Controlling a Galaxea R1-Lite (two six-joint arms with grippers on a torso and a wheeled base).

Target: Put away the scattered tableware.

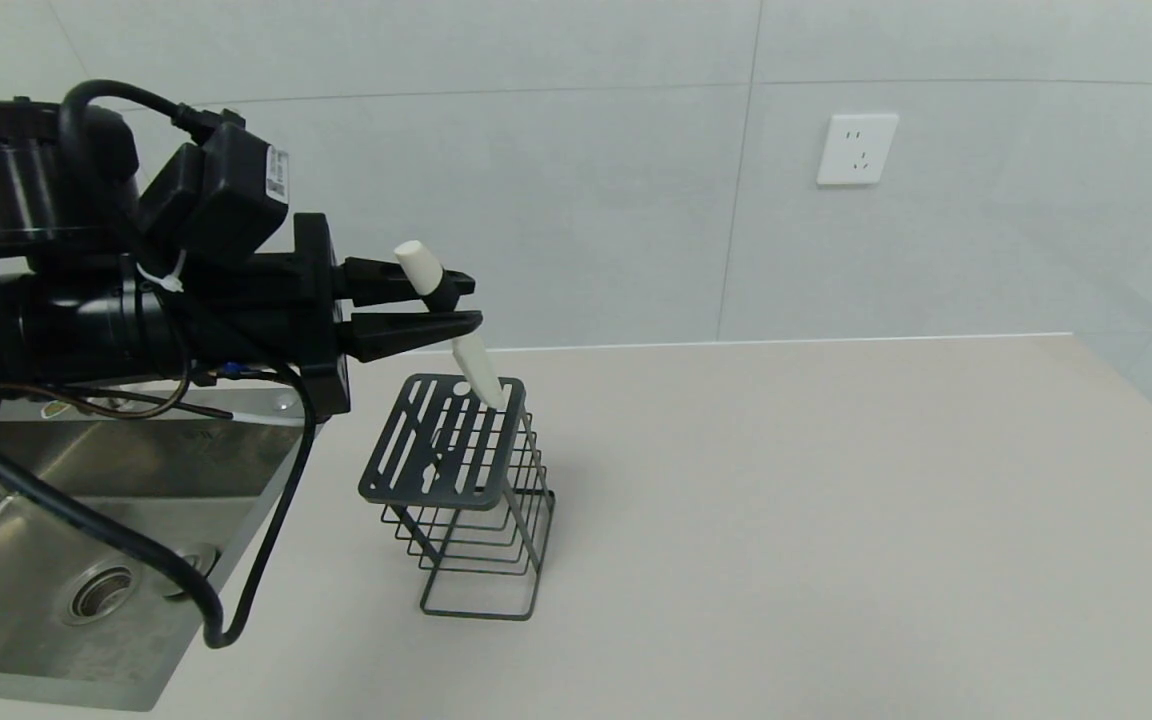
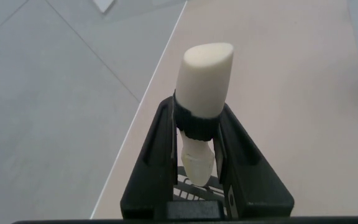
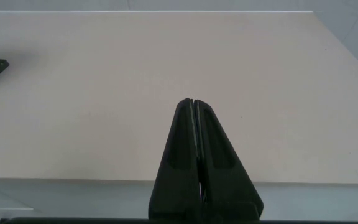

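Sink (image 1: 56, 520) sits at the left edge of the counter (image 1: 836, 520). Just right of it, the left gripper (image 1: 466, 302) hovers above the wire rack (image 1: 441, 440). Its jaws are clamped on the cream handle of a utensil (image 1: 473, 365), whose cream lower end reaches down toward a far-right slot. Insertion has not begun yet; the next move likely calls for lowering the utensil into the rack, jaws still shut. The right gripper (image 3: 192, 102), jaws closed on nothing, hangs over the counter.

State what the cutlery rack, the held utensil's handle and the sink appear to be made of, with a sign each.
Cutlery rack: thin dark wire and slotted top, likely coated metal, matte.
Utensil handle: smooth, cream, matte; probably plastic or ceramic.
Sink: brushed stainless steel, grey sheen with reflections.
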